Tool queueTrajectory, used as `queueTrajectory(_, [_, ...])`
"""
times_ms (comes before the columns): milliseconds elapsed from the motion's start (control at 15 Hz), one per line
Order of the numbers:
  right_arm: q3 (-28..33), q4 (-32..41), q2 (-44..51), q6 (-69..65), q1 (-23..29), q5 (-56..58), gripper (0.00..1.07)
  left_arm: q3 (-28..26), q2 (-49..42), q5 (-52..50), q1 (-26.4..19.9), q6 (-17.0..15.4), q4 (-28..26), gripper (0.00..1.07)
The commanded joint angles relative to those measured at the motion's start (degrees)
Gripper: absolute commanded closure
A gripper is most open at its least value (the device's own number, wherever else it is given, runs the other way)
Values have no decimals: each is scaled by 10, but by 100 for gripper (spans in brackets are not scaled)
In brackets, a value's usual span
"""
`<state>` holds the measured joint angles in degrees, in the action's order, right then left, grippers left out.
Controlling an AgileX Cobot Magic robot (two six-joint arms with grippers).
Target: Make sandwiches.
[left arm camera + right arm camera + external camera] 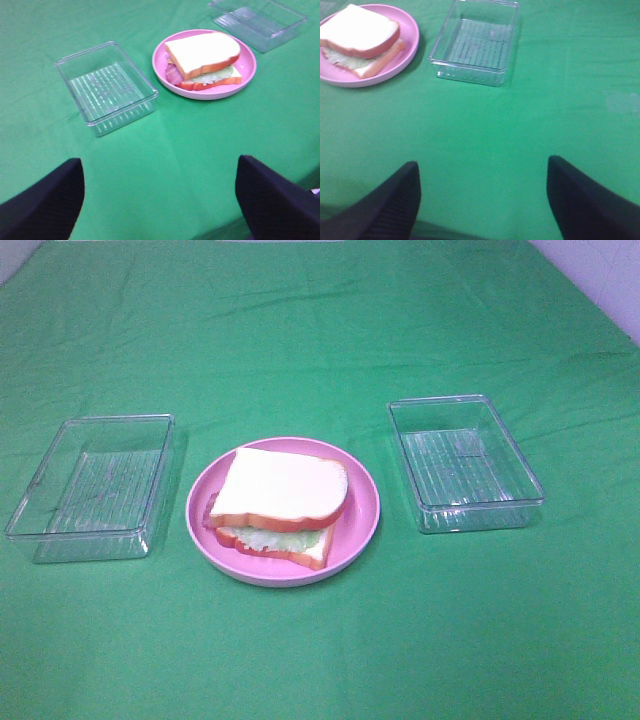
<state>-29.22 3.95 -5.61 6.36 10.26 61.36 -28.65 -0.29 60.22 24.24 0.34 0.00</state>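
A finished sandwich [283, 503] sits on the round pink plate [362, 508] at the middle of the green table: white bread on top, lettuce and reddish bacon showing at the edge, a second slice beneath. It also shows in the left wrist view [204, 60] and the right wrist view [361, 41]. Neither gripper shows in the exterior high view. My left gripper [160, 197] is open and empty, well short of the plate. My right gripper [482, 200] is open and empty over bare cloth.
A clear plastic tray [95, 487] stands left of the plate and another clear tray [463, 462] to its right; both hold nothing. They also show in the left wrist view [106, 87] and only the right one in the right wrist view [476, 42]. Green cloth [320, 330] covers the table.
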Motion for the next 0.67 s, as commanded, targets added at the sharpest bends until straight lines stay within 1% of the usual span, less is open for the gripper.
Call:
queueTrajectory(67, [3, 3, 4, 2, -72, -7, 39, 1, -13, -5, -78, -1, -3, 27])
queueTrajectory(133, [3, 3, 4, 2, -83, -7, 39, 1, -13, -5, -116, -1, -3, 27])
queueTrajectory(200, [3, 3, 4, 2, -103, -7, 39, 1, -13, -5, -136, -1, -3, 27])
queueTrajectory(267, [3, 7, 4, 2, -106, -7, 39, 1, -13, -5, -201, -3, -3, 27])
queueTrajectory(333, [3, 8, 6, 2, -106, -7, 39, 1, -13, -5, -224, -1, -3, 27])
queueTrajectory(533, [3, 9, 33, 2, -106, -7, 39, 1, -13, -5, -256, -3, -3, 27])
queueTrajectory(667, [3, 9, 66, 2, -106, -7, 39, 1, -13, -5, -257, -1, -3, 27])
